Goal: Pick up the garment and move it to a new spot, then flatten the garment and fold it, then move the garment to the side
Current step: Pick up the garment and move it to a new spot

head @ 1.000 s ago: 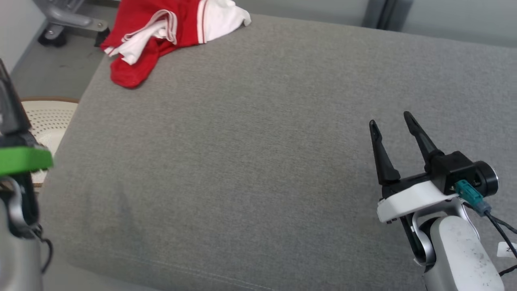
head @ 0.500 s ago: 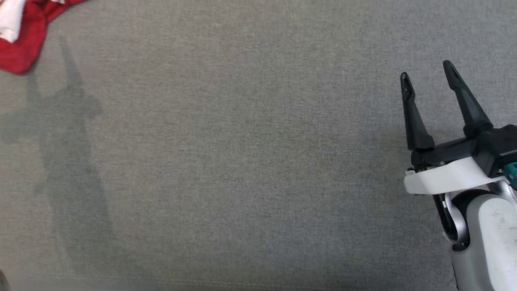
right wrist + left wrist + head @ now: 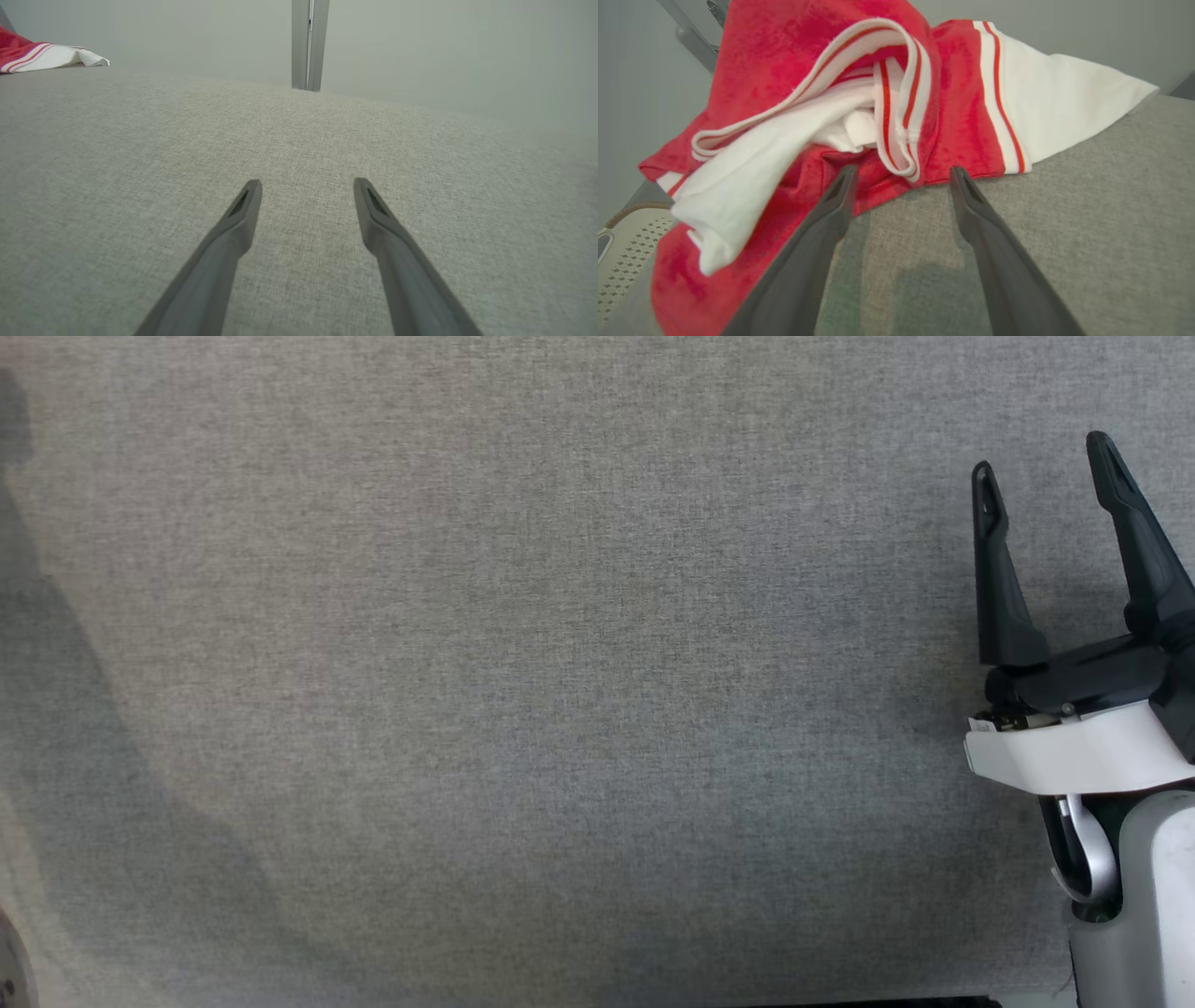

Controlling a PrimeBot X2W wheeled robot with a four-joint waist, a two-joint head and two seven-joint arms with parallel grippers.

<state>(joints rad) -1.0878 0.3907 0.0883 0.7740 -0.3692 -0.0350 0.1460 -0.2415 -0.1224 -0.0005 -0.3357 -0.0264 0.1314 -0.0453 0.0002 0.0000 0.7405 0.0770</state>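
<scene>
In the head view, the right gripper (image 3: 1043, 462) hangs over the right side of the grey cushion (image 3: 560, 663). Its jaws are spread wide with nothing between them. A soft shadow (image 3: 84, 728) lies across the cushion's left side.

In the left wrist view, the left gripper (image 3: 902, 173) is low over the cushion, jaws wide apart and empty. Its tips reach the near hem of the garment (image 3: 784, 84), a red and white shirt crumpled in a heap at a far corner of the cushion. Whether a tip touches the cloth, I cannot tell. A pale perforated basket (image 3: 621, 252) sits beyond the cushion's edge.

In the right wrist view, the right jaws are wide open and empty over bare cushion. The garment lies at the cushion's far left corner, well apart from them. A grey post (image 3: 308, 44) rises behind the cushion's far edge.
</scene>
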